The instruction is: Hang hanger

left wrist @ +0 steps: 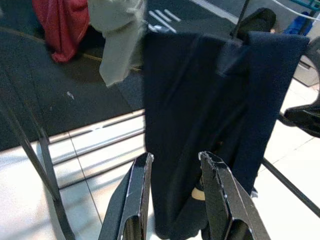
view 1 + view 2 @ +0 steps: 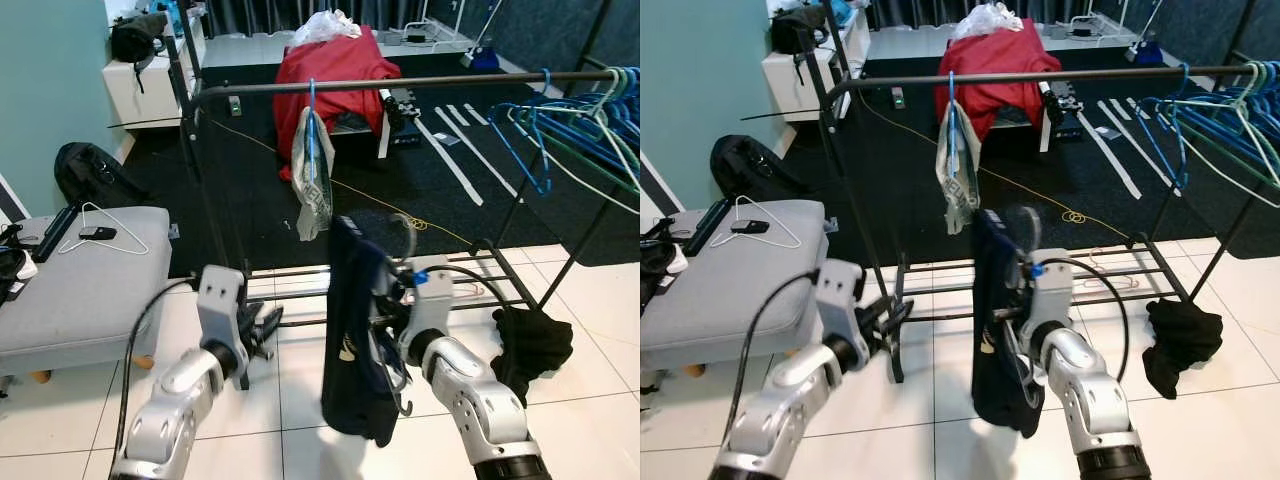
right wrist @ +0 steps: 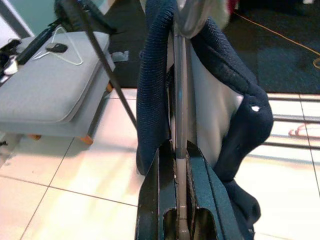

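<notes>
Looking down from the left eye view, the right gripper (image 2: 388, 292) holds a hanger draped with a dark navy garment (image 2: 352, 330) low in front of the clothes rack, well below the rail (image 2: 400, 85). A pale garment on a blue hanger (image 2: 313, 172) already hangs from that rail, and a cluster of empty blue and green hangers (image 2: 580, 125) sits at its right end. The left gripper (image 2: 262, 330) hovers beside the navy cloth, apart from it. A grey bench (image 2: 80, 285) with a white wire hanger stands to the left.

The right eye view shows the same layout, with a black garment heap (image 2: 1180, 340) on the tiles near the rack's foot.

The left wrist view shows what the head views blur: that gripper's fingers (image 1: 137, 190) stand parted, nothing between them, the navy cloth hanging limp just ahead.

The right wrist view reveals the grip itself: the jaws are closed on the thin metal hanger wire (image 3: 180, 150), with knit fabric folded over both sides. The wire looks stiff and slim, likely to pivot in the jaws; the soft garment is light but may slide off if tilted. Holding near the neck, as here, seems best.
</notes>
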`<state>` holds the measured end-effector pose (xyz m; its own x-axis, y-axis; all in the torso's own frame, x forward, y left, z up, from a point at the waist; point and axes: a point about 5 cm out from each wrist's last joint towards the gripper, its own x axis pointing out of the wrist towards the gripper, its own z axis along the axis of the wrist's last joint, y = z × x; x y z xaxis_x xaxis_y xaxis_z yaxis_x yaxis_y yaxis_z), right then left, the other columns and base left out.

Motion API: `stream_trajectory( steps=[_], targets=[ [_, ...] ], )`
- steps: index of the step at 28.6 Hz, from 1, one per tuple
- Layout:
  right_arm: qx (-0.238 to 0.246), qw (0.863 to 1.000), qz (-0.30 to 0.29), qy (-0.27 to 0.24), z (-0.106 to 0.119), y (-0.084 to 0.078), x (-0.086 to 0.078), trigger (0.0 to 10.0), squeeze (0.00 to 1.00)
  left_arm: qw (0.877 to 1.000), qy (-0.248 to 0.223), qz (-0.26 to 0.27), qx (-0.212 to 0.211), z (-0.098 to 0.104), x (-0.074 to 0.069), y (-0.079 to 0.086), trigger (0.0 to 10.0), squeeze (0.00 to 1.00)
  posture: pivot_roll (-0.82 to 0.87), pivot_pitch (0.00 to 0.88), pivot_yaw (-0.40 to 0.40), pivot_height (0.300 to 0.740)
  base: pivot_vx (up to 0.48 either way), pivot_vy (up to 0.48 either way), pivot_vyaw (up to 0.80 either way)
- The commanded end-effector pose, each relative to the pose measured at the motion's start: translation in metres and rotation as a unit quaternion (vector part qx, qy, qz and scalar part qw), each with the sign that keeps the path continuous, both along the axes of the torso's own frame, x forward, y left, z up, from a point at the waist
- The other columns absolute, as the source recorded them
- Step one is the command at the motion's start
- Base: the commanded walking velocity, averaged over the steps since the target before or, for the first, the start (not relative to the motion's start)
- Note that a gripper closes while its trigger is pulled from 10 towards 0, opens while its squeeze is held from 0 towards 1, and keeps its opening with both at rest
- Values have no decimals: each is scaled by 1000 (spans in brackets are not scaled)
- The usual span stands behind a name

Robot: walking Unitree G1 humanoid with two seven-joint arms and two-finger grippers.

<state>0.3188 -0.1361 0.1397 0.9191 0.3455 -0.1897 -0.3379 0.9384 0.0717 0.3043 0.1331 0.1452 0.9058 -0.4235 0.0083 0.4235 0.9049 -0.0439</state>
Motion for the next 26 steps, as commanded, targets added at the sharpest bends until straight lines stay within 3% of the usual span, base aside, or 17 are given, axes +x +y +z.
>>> stream_trajectory(
  steps=[1,2,4,8,9,13,15,17,18,20,25,26],
  targets=[
    [-2,999,29,-16,5,2,0,10000,0,999,-15,-51,11,1,-5,-1,10000,0,-67,105,14,740,0,0,0],
    [-1,998,53,-16,5,4,-2,10000,0,995,-35,-90,7,8,-9,-4,10000,0,-65,104,13,740,0,0,0],
    [0,997,69,-16,6,5,-3,10000,0,992,-48,-115,4,12,-12,-7,10000,0,-65,104,13,740,0,0,0],
    [-2,996,87,-15,6,6,-5,10000,0,988,-69,-137,6,19,-15,-8,10000,0,-67,102,14,740,0,0,0],
    [-3,994,112,-11,6,4,-9,10000,0,980,-108,-164,20,33,-17,-2,10000,0,-68,102,12,740,0,0,0],
    [-3,994,112,-11,6,4,-9,10000,0,980,-108,-164,20,33,-17,-2,10000,0,-68,102,12,740,0,0,0],
    [-3,992,129,-8,6,2,-11,10000,0,974,-135,-181,31,43,-18,2,10000,0,-68,102,12,740,0,0,0],
    [-15,976,215,-3,4,-6,-24,10000,0,956,-146,-252,30,61,-22,18,10000,0,-75,101,8,740,0,0,0],
    [-15,976,215,-3,4,-6,-24,10000,0,956,-146,-252,30,61,-22,18,10000,0,-75,101,8,740,0,0,0],
    [-34,957,289,-13,6,-11,-36,10000,0,945,-141,-294,16,66,-23,21,10000,0,-80,97,3,740,0,0,0],
    [-46,939,340,-23,8,-14,-45,10000,0,940,-138,-312,-9,67,-25,17,10000,0,-86,96,-2,740,0,0,0],
    [-50,934,354,-21,8,-15,-47,10000,0,939,-135,-317,-21,68,-25,16,10000,824,-90,97,-8,740,0,0,0]
  ],
)
